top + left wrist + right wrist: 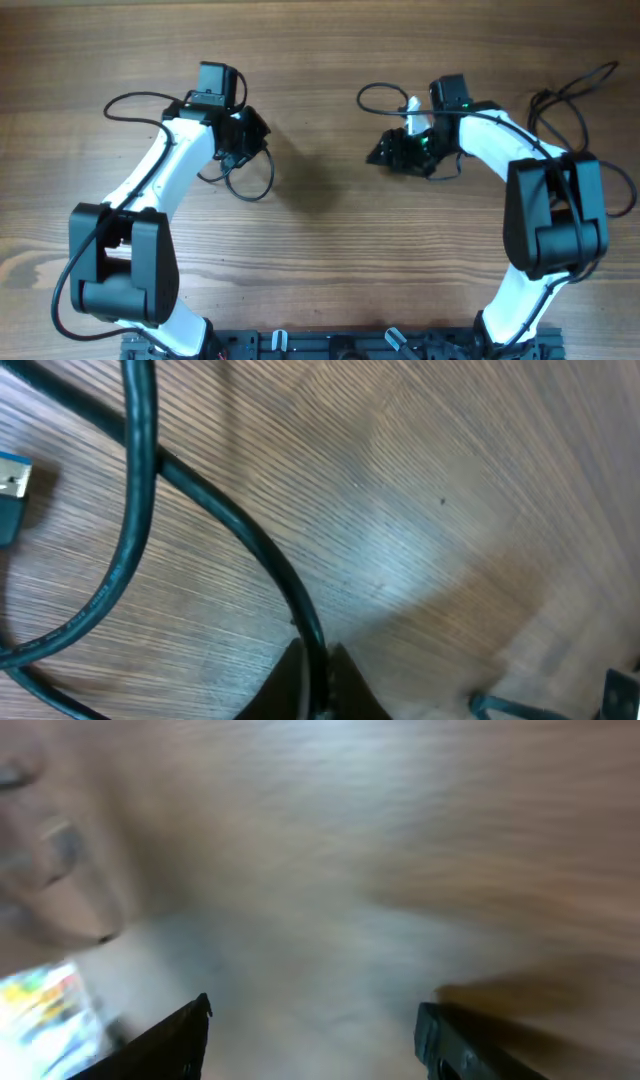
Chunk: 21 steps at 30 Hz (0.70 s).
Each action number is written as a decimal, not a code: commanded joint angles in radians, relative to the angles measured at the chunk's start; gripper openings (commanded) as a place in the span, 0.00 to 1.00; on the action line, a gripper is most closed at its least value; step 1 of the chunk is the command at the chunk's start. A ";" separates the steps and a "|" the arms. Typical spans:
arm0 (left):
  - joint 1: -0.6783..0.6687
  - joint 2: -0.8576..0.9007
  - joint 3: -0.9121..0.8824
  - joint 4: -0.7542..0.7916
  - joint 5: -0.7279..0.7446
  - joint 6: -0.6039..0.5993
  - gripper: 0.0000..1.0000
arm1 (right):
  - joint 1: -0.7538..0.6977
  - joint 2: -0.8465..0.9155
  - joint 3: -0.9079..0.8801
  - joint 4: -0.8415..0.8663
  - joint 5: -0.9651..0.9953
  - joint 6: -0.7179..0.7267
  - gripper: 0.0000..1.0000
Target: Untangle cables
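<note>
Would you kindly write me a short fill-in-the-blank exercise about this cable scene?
The left pincer pinches a ___ cable.
The right pincer stands ___, gripping nothing.
A ___ plug lies near that cable.
The table is made of ___.
Missing words: black, open, blue, wood.

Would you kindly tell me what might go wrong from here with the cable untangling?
1. The left gripper pinches a black cable that crosses a second strand farther along; pulling may tighten that crossing instead of freeing it.
2. The right gripper is open over bare table, nothing between its fingers, and its view is blurred; closing now would probably miss.
</note>
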 commanded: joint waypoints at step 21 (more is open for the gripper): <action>-0.006 0.008 0.017 0.001 -0.258 -0.005 0.37 | 0.380 0.016 -0.001 0.395 0.315 0.425 0.69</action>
